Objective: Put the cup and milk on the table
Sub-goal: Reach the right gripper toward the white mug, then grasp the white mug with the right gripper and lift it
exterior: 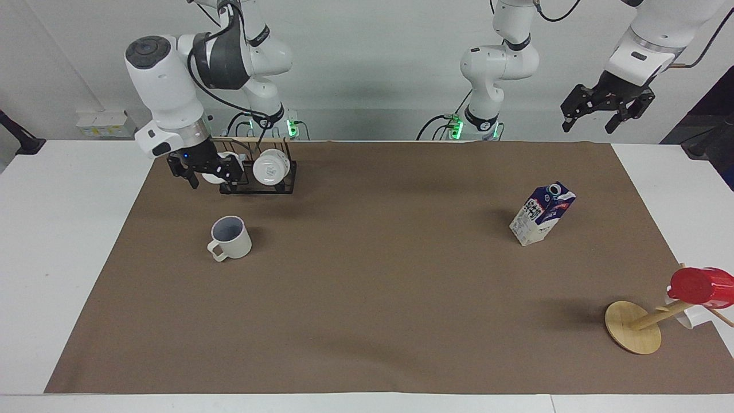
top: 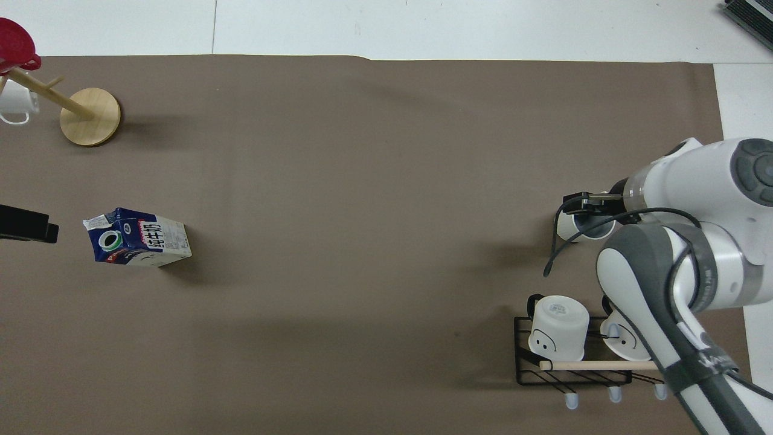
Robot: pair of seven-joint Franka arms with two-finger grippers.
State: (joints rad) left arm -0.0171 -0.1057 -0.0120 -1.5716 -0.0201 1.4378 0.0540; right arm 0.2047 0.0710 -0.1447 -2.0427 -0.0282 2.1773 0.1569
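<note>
The right tool (exterior: 207, 178) hangs open in the air above the cup (exterior: 230, 237), which stands below it on the tabletop (exterior: 69, 241). The left tool (exterior: 608, 112) waits open, raised well above the upright milk (exterior: 542, 214).

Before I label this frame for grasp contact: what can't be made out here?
- Overhead view: right gripper covers part of the cup.
- Overhead view: right arm hides one rack mug.
- Overhead view: left gripper is cut by the edge.
- Facing view: white mug on the wooden stand is mostly hidden by the red cup.
</note>
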